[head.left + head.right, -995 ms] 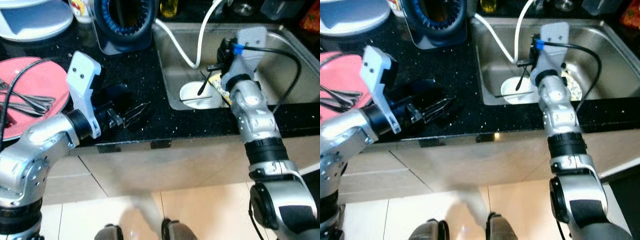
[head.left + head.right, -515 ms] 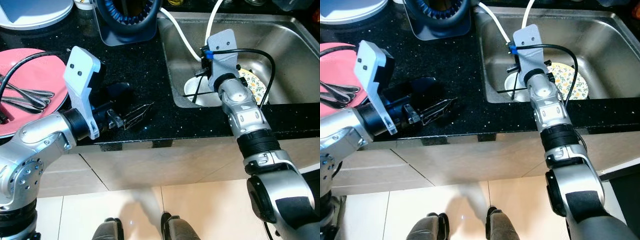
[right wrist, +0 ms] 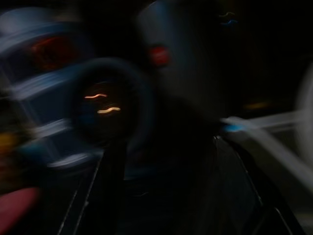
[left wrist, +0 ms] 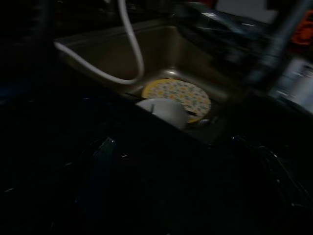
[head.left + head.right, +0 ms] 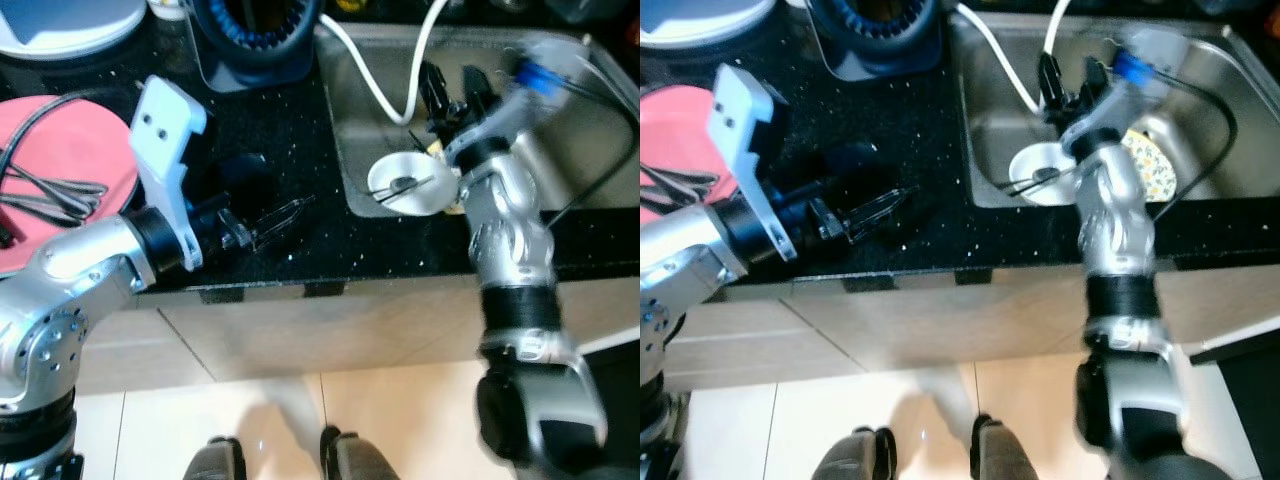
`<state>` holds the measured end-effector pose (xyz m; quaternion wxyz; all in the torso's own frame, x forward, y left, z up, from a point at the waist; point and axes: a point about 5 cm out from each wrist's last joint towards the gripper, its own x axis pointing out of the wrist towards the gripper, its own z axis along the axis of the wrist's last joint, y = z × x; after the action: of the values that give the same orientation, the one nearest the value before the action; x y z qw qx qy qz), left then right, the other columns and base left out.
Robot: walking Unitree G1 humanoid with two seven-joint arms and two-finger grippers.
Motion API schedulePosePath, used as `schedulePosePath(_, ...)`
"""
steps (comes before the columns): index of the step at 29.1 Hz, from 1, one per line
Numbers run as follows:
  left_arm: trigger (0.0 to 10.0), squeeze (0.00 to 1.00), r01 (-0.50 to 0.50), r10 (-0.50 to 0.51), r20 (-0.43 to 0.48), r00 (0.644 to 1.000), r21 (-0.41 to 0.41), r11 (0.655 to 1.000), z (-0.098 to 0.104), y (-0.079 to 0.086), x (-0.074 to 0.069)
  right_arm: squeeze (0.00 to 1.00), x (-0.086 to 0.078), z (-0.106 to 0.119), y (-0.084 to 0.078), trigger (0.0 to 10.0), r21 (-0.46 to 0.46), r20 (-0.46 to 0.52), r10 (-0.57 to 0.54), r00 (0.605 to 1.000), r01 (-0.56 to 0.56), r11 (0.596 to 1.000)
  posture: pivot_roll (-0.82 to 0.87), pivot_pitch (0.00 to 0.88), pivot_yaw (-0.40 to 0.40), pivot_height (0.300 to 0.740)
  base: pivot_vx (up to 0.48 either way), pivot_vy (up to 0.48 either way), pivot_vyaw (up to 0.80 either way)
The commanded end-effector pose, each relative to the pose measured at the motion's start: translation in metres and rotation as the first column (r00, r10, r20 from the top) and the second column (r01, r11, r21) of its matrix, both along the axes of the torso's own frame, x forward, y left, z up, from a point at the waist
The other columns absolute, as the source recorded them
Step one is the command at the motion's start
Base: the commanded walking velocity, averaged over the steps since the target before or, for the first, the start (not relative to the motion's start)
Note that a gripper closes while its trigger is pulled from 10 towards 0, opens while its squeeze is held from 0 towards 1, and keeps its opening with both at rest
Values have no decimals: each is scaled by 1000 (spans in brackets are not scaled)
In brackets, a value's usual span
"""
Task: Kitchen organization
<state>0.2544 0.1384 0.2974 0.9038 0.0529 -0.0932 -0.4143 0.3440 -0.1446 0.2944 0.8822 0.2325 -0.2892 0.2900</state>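
Blurrily, right gripper (image 5: 448, 88) raised over the stainless steel sink (image 5: 570, 60), fingers wide apart, small white round dish (image 5: 408, 183) at the sink's near left corner, yellow patterned plate (image 5: 1150, 165) half hidden behind the arm, left gripper (image 5: 270, 220) with fingers slightly apart over the black speckled countertop (image 5: 300, 160), holding nothing.

Your bench (image 5: 300, 150) runs across in front of you, with the sink (image 5: 560, 130) set into its right half. In the sink, a small dish (image 5: 408, 185) sits near the front left corner, just left of a plate (image 5: 1150, 165) lying on the sink floor (the two overlap in the left wrist view). A hose (image 5: 385, 75) loops down into the sink from behind. On the bench to the far left, a plate (image 5: 60, 170) carries cutlery (image 5: 50, 195). Behind it is a round appliance (image 5: 250, 35), at the bench's back, left of the sink. Your left claw (image 5: 270, 220) is over the bench between that plate and the sink; your right claw (image 5: 445, 95) is above the sink, behind the dish.
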Motion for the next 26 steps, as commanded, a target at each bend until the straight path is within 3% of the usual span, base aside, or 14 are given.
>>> schedulePosePath(1, 10000, 0, -42, 42, -6, 999, 1, 999, -4, 2, 3, 0, -23, -1, 12, 10000, -8, 73, 162, 984, -162, 987, 106, 177, -50, 740, 0, 0, 0)
schedulePosePath(6, 10000, 0, -184, 184, -8, 983, -18, 983, -8, 10, 13, 0, -30, -13, 21, 10000, 17, 59, 206, 977, -207, 978, 114, 147, -48, 740, 0, 0, 0)
schedulePosePath(8, 10000, 0, -184, 184, -8, 983, -18, 983, -8, 10, 13, 0, -30, -13, 21, 10000, 17, 59, 206, 977, -207, 978, 114, 147, -48, 740, 0, 0, 0)
schedulePosePath(9, 10000, 0, -293, 293, 5, 956, -50, 955, -8, 15, 20, 0, -29, -18, 21, 10000, 33, 44, 215, 976, -217, 976, 130, 133, -48, 740, 0, 0, 800)
schedulePosePath(11, 10000, 0, -325, 327, 11, 945, -63, 943, -8, 16, 22, 0, -29, -20, 21, 10000, 40, 36, 219, 975, -221, 975, 130, 133, -48, 740, 0, 0, 800)
schedulePosePath(12, 10000, 0, -387, 390, 44, 920, -67, 920, -5, 19, 25, 0, -28, -24, 20, 10000, 54, 15, 225, 974, -225, 973, 141, 127, -51, 740, 0, 0, 794)
schedulePosePath(15, 10000, 0, -419, 423, 63, 904, -76, 905, -3, 21, 27, 0, -26, -27, 19, 10000, 63, 0, 225, 974, -225, 972, 150, 124, -53, 740, 0, 0, 788)
schedulePosePath(16, 10000, 0, -481, 481, 117, 869, -31, 876, -3, 23, 29, 0, -25, -31, 18, 10000, 68, -21, 226, 974, -224, 972, 158, 125, -59, 740, 0, 0, 788)
schedulePosePath(18, 10000, 0, -522, 512, 165, 843, 24, 852, -4, 24, 32, 0, -23, -34, 18, 10000, 71, -37, 224, 974, -221, 973, 166, 125, -65, 740, 0, 0, 784)
schedulePosePath(26, 10000, 0, -591, 553, 252, 794, 106, 800, -9, 26, 40, 0, -14, -48, 18, 10000, 94, -119, 175, 977, -164, 982, 163, 115, -58, 740, 0, 0, 771)
